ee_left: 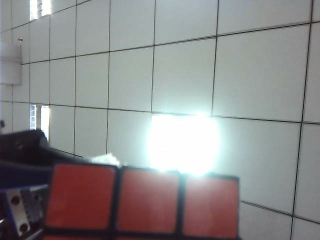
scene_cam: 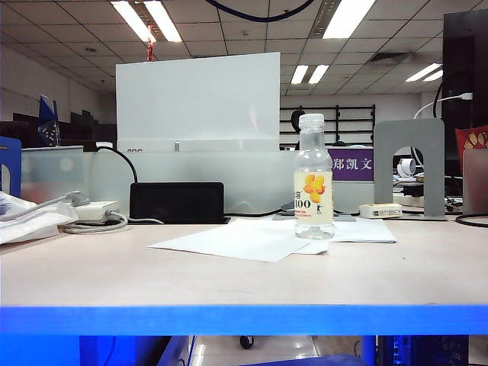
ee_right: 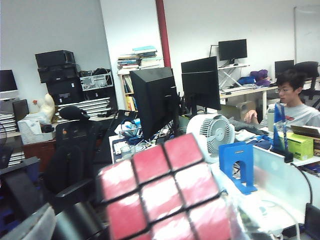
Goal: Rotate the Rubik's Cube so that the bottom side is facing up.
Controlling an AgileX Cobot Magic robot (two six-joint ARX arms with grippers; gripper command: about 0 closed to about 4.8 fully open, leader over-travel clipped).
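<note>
Your left end effector (ee_left: pixel 22 207) sits against the Rubik's Cube (ee_left: pixel 142 202), its jaws partly open and its grip unclear, while your right end effector (ee_right: pixel 75 220), jaws wide, is beside that cube, up off the table (scene_cam: pixel 244 282) and its bottle (scene_cam: pixel 313 177).

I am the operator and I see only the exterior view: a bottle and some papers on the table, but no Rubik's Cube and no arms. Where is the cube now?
Observer: It is off the table. The left wrist view shows the Rubik's Cube right in front of the left gripper, with a red face towards the camera and ceiling tiles behind it.
Operator: Is the right arm near it too?
Observer: Yes. The right wrist view also shows a red face of the cube close up, next to the right gripper. Neither gripper's jaws can be seen, so I cannot tell which one holds it.
</note>
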